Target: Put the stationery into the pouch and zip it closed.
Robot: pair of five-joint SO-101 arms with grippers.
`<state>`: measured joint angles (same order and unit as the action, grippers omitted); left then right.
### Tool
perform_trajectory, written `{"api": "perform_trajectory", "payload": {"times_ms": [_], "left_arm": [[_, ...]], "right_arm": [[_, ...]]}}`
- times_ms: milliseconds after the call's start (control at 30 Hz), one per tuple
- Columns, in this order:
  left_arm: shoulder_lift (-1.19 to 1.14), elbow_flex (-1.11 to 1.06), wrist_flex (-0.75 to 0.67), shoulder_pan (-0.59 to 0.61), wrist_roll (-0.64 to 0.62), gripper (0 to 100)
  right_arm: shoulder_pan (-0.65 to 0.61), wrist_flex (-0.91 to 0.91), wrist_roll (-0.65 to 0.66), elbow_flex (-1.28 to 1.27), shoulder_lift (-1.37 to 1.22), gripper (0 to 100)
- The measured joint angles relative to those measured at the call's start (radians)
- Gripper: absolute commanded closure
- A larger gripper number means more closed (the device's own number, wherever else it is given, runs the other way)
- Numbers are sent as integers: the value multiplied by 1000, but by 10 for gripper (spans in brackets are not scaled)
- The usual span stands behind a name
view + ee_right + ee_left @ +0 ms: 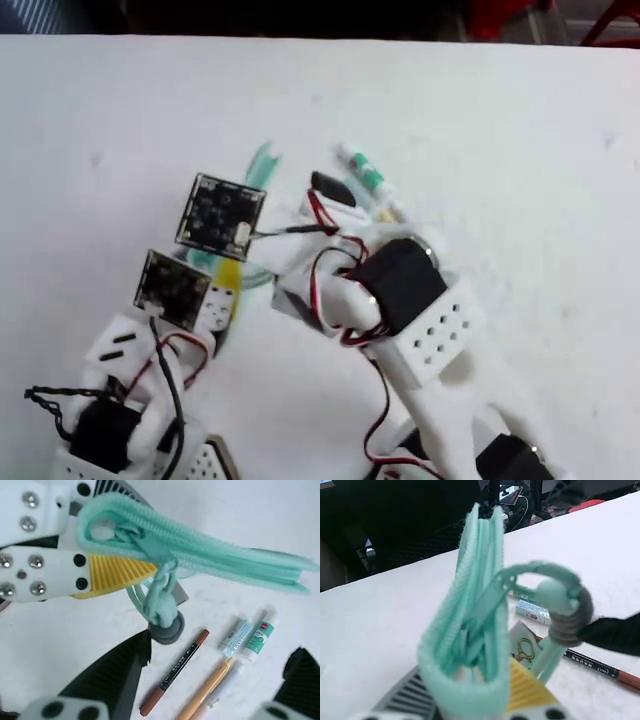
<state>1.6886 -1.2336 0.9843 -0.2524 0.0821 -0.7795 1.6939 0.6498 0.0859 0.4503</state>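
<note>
Left claw (107, 530) pinches the mint pouch's (210, 555) end. Right claw (210, 680) is spread, with brown pen (175, 672), orange pencil (207, 690), eraser (234, 637) and glue stick (259, 639) on the counter (240, 505) between its fingers.

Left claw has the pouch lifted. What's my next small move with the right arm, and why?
Probably ease the open right claw onto the zipper pull hanging just ahead of it, then close. The left claw grips the pouch off the table, its lips look pressed together, and the brown pen, eraser and glue stick lie outside it.
</note>
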Motion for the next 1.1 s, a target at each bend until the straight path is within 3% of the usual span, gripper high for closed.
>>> {"api": "perform_trajectory", "payload": {"times_ms": [300, 433, 633, 1100], "left_arm": [[0, 0, 0, 0, 0, 978], [0, 0, 0, 0, 0, 978], [0, 0, 0, 0, 0, 978], [0, 0, 0, 6, 0, 978]], "right_arm": [[-124, -3, 0, -109, 146, 598], [-133, -66, -37, -189, 236, 628], [-259, -121, -109, -272, 359, 654], [-252, -408, -190, -488, 379, 776]]}}
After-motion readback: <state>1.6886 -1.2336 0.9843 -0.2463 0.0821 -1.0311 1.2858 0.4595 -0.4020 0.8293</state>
